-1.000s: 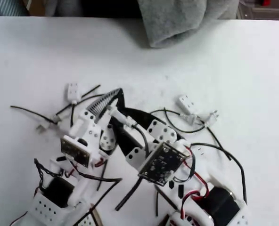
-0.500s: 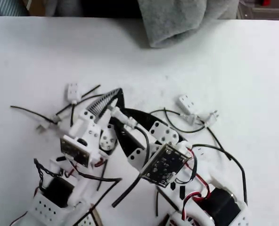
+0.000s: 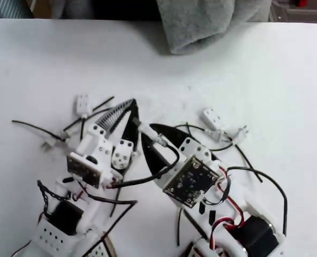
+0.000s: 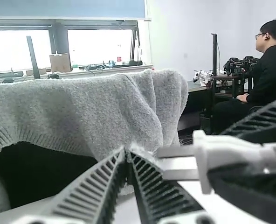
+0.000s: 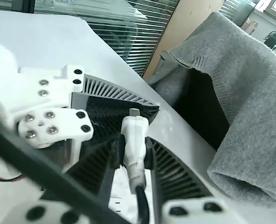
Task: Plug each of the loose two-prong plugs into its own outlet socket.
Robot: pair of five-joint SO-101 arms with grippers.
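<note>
White and two-pronged, the plug [image 3: 157, 140] sits clamped in the right hand [image 3: 146, 132] just left of centre in the high view, its prongs pointing up-left past the fingertips. In the right wrist view the plug [image 5: 134, 133] stands pinched between the two black ribbed fingers [image 5: 173, 179], its black cable [image 3: 148, 178] trailing back out of the grip and looping down-left across the desk [image 3: 255, 69]. The left hand [image 3: 134, 103] lies just beside the plug's prongs, up and to the left, fingers pressed together on nothing. One outlet socket [image 3: 83, 103] lies on the left of the frame near the left hand, and a second socket [image 3: 211, 118] lies right of centre. A loose plug [image 3: 242, 133] rests just beside the second socket, and another loose plug [image 3: 50, 141] lies far left.

The desk is white, and a grey sweater [image 3: 201, 24] hangs over its far edge at top centre. Bright windows [image 4: 100, 44] show behind the sweater.

Both arms reach up from the lower edge and lean toward each other, so the two hands nearly meet.
</note>
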